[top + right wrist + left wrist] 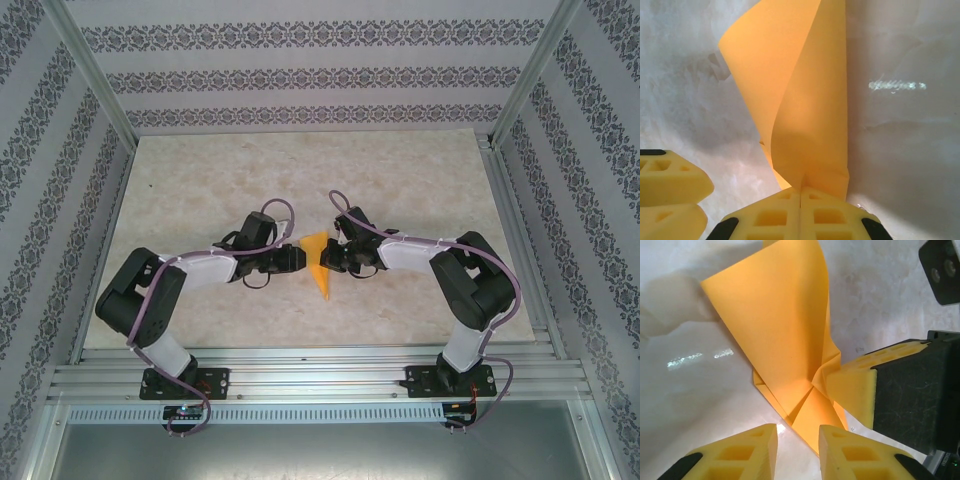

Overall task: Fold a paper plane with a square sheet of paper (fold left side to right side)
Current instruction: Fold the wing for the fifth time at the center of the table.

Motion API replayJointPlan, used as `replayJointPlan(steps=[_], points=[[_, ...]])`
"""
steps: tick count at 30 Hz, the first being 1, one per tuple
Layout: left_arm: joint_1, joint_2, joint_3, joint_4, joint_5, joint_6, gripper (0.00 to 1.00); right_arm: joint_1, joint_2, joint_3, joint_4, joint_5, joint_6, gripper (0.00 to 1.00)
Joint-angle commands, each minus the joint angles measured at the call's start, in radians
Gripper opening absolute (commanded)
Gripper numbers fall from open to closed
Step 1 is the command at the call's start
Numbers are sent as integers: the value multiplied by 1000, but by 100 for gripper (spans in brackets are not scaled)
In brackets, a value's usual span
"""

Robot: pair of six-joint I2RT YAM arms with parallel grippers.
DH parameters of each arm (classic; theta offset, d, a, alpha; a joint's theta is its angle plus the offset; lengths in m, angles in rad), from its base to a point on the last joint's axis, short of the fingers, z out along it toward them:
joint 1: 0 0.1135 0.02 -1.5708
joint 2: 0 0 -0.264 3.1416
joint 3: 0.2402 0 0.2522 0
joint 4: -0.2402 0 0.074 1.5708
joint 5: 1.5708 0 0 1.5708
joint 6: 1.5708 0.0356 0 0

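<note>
Currently: R gripper (800,192), jaws pinched on raised flap of thin orange-yellow part-folded paper sheet (805,110), mid pale marbled table (300,170). L gripper (797,440), jaws apart at sheet's left side. We'd pin left side first, then carry flap over squarely.

Bright even light, soft shadows, glare streaks on the table (920,150).

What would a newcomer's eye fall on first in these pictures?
The orange-yellow paper stands out first: it is partly folded, with one flap raised, in the middle of the pale table between the two arms. The right gripper pinches its right edge with bright yellow fingers. The left gripper is open just beside the paper's left edge.
</note>
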Motion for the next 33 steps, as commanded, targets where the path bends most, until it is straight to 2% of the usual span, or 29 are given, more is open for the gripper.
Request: replayJointPlan(steps=[1, 10, 33], points=[[3, 70, 44, 67, 59, -36, 27, 10, 0, 0, 25, 5, 10, 0], [-6, 218, 88, 134, 92, -73, 17, 18, -2, 9, 38, -2, 23, 0], [-20, 236, 87, 90, 43, -57, 10, 33, 49, 24, 77, -4, 42, 0]])
